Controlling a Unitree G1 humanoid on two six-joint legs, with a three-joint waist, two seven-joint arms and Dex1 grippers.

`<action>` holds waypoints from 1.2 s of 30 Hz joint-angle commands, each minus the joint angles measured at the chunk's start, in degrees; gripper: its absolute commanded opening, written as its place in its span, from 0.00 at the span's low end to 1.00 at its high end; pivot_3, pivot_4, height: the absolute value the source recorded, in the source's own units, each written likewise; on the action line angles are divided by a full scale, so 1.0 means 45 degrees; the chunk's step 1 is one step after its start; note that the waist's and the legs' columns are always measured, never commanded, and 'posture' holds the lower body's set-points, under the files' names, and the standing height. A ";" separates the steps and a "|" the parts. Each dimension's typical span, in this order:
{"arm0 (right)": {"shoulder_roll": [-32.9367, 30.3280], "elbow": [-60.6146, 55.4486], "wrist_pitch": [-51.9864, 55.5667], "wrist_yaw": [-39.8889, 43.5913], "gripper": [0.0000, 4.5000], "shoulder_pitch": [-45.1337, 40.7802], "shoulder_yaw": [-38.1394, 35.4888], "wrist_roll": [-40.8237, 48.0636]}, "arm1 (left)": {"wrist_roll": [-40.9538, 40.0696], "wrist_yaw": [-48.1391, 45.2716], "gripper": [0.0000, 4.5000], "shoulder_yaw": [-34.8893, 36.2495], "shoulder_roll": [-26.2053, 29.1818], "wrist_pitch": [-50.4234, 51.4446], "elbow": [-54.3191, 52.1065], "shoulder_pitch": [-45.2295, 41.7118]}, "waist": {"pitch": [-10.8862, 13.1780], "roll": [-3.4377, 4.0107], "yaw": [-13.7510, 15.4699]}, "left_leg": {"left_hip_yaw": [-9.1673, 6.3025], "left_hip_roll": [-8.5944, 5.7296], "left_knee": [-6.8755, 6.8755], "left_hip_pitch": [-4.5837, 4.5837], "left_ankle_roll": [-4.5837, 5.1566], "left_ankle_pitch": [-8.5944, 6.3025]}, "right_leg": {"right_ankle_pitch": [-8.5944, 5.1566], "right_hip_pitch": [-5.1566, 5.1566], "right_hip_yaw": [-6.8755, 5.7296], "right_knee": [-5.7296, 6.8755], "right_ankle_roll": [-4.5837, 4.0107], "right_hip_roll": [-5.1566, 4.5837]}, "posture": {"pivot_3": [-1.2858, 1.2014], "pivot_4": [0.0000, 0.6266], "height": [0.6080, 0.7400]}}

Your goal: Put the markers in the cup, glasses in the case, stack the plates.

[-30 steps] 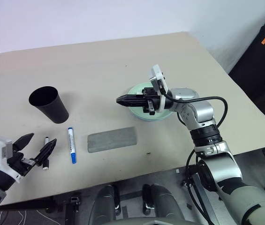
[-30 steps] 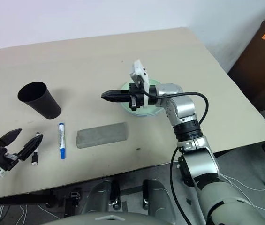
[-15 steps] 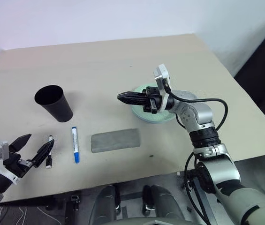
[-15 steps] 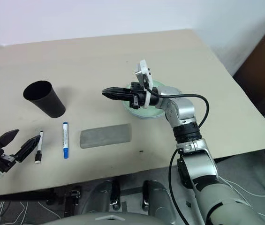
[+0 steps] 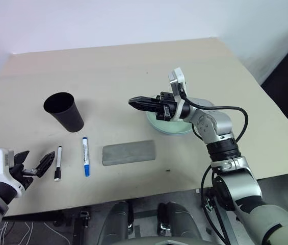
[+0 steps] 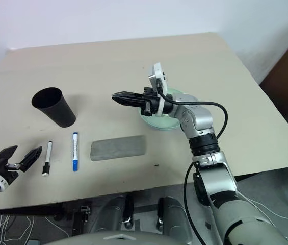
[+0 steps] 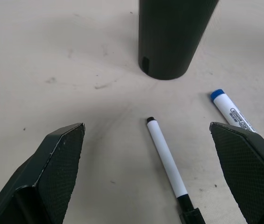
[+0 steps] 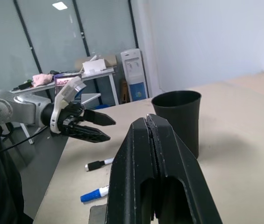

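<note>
The black cup (image 5: 64,112) stands upright at the left of the table. In front of it lie the two markers, a thin white one with black ends (image 5: 58,163) and a blue-capped one (image 5: 85,156). My left gripper (image 5: 35,162) is open just left of the thin marker and apart from it; its wrist view has that marker (image 7: 167,161) between the spread fingers. The grey case (image 5: 129,152) lies closed at the middle. My right gripper (image 5: 138,103) is shut on nothing and hovers left of the plates (image 5: 170,127), pale green on light blue. The glasses are out of view.
The beige table's front edge (image 5: 133,191) runs just below the case and the markers. A black cable (image 5: 235,109) loops off my right forearm. Beyond the table's left end, the right wrist view takes in an office with a desk (image 8: 82,74).
The camera has shifted. My left gripper has tipped down and now sits a little left of the thin marker instead of over it. The right gripper has shifted a little sideways.
</note>
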 commanded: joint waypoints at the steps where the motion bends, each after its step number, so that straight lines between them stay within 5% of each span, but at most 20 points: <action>1: 0.0031 -0.0134 0.0275 -0.0476 0.01 -0.0378 -0.0347 0.0267 | -0.0106 0.0300 1.00 -0.0093 0.0012 0.0391 -0.0158 -0.0246 | 0.0002 -0.0014 0.0165 | -0.0086 -0.0091 -0.0016 0.0035 -0.0002 0.0000 | -0.0049 -0.0018 0.0165 0.0046 -0.0043 0.0019 | 0.52 0.24 1.00; 9: -0.0152 -0.0358 -0.0271 -0.0935 0.01 -0.0147 0.0156 -0.0453 | -0.0547 0.1010 1.00 -0.0604 0.0050 0.2153 0.0198 -0.1244 | 0.0025 -0.0053 0.0306 | 0.0262 0.0034 -0.0063 0.0039 -0.0015 0.0060 | -0.0053 -0.0093 0.0298 0.0067 -0.0160 0.0011 | 0.52 0.24 1.00; 29: -0.1315 -0.2433 -0.0302 -0.0234 0.01 0.0903 -0.0075 0.0081 | -0.0813 0.4447 1.00 -0.1120 -0.0367 0.8098 -0.0746 -0.4337 | 0.0055 -0.0123 0.0527 | 0.0313 0.0024 -0.0049 0.0046 0.0021 0.0043 | -0.0042 -0.0090 0.0344 0.0054 -0.0128 -0.0006 | 0.52 0.24 1.00; 32: -0.1481 -0.2975 0.0147 -0.0454 0.13 0.1253 -0.0336 0.0530 | -0.0790 0.4438 1.00 -0.1149 -0.0390 0.8491 -0.0731 -0.4675 | 0.0055 -0.0124 0.0542 | 0.0313 0.0026 -0.0048 0.0047 0.0021 0.0043 | -0.0042 -0.0087 0.0343 0.0055 -0.0128 -0.0005 | 0.52 0.24 1.00; 36: -0.1958 -0.3485 -0.0139 -0.0537 0.43 0.1712 -0.0384 0.0420 | -0.0887 0.4266 1.00 -0.1140 -0.0355 0.9021 -0.0783 -0.5081 | 0.0057 -0.0126 0.0583 | 0.0314 0.0023 -0.0034 0.0045 0.0020 0.0042 | -0.0040 -0.0078 0.0344 0.0052 -0.0121 -0.0013 | 0.52 0.24 1.00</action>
